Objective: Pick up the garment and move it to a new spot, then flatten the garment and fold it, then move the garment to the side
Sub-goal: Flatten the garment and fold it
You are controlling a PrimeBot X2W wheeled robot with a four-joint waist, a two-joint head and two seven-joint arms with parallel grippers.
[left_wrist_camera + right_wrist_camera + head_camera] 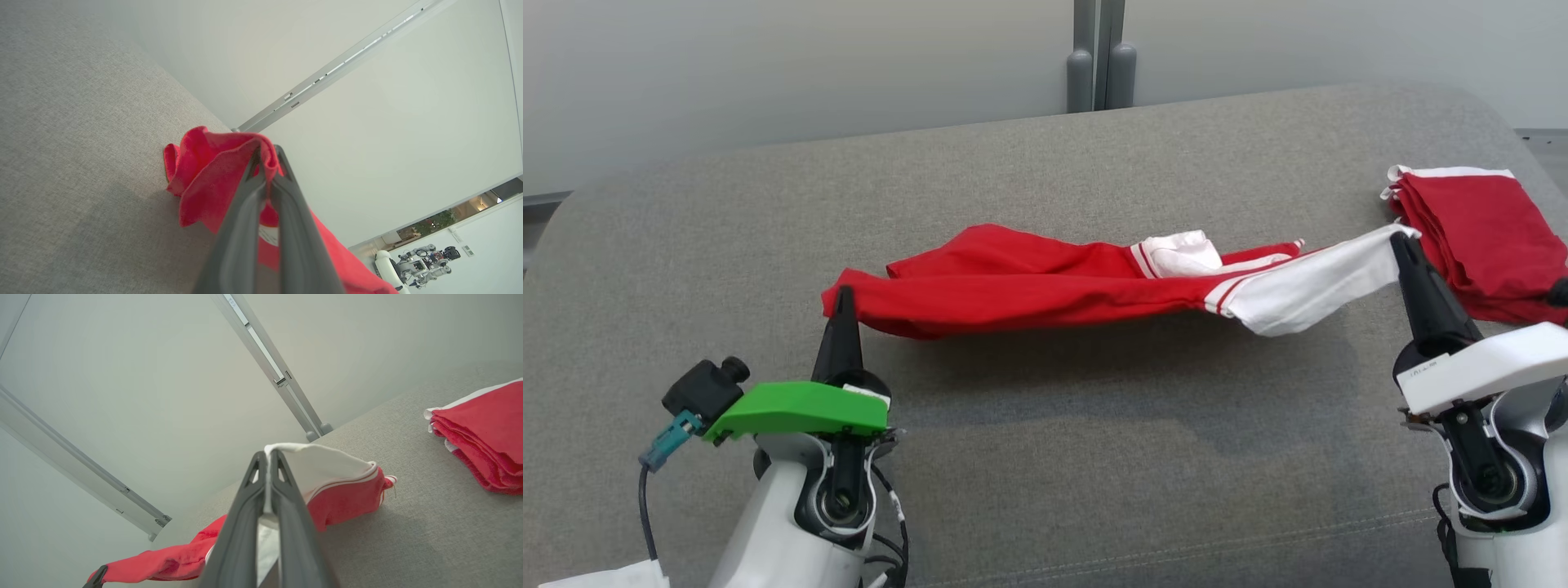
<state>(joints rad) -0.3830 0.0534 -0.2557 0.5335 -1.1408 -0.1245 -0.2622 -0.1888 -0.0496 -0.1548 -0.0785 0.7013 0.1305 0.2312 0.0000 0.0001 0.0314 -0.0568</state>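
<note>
The left pincer [842, 296] is clenched on the red end of the garment [1029, 278], and the right pincer [1401, 242] is clenched on its white end, each pair of dark fingers pressed together with cloth between them. In the left wrist view the left pincer [267, 154] bites a bunched red fold of the garment [204, 179], a detail the head view hides behind the finger; that view also catches another robot [425, 261] far off in the room. In the right wrist view the right pincer [269, 455] nips a thin white hem, with the garment [343, 490] trailing away in red to a dark fingertip at the lower left. From the head view the garment hangs stretched between the two pincers over the middle of the grey fabric-covered desk [1045, 457], casting a shadow beneath; whether its sagging middle touches the desk cannot be told. Its long axis runs left to right, roughly parallel to the near edge, red end pointing toward the left edge and white, striped end toward the right. A stack of folded red garments [1478, 237] lies near the right edge, just beyond the right pincer.
</note>
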